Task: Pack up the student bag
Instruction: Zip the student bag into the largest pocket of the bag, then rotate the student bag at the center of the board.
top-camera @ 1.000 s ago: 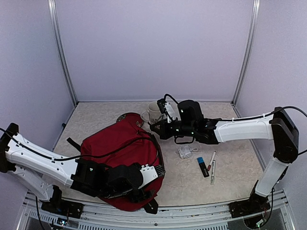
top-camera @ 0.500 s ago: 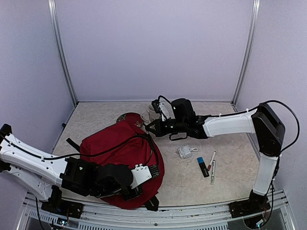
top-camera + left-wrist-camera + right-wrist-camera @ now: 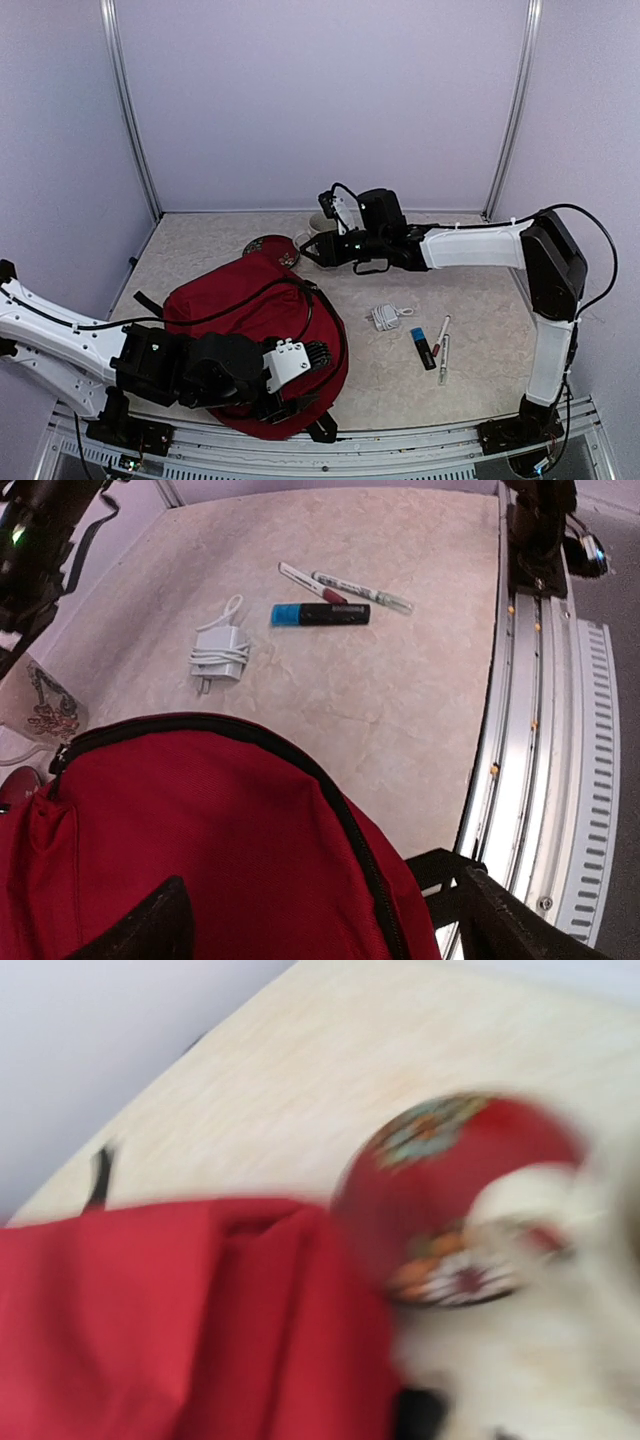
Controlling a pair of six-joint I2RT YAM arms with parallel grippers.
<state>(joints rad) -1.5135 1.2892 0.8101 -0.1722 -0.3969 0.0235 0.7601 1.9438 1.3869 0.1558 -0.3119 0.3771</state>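
The student bag (image 3: pixel 245 325) is a big dark-red backpack lying on the near left of the table, its black zipper (image 3: pixel 360 840) curving over the top. My left gripper (image 3: pixel 305 358) sits at the bag's near right corner. Its fingers (image 3: pixel 150 930) stand wide apart over the red fabric and pinch nothing. My right gripper (image 3: pixel 308 252) reaches to the bag's far edge, beside a white mug (image 3: pixel 322 228). The right wrist view is blurred, showing the red bag (image 3: pixel 170 1310) on the left; the jaws do not show clearly.
A round red patterned dish (image 3: pixel 265 246) lies behind the bag, next to the mug. On the right lie a white charger (image 3: pixel 388 316), a blue-and-black marker (image 3: pixel 424 347) and two pens (image 3: pixel 442 348). A metal rail (image 3: pixel 530 730) runs along the table's near edge.
My right arm has stretched back and left, from the bag's upper edge toward the mug. My left arm has risen a little, and the bag has barely shifted.
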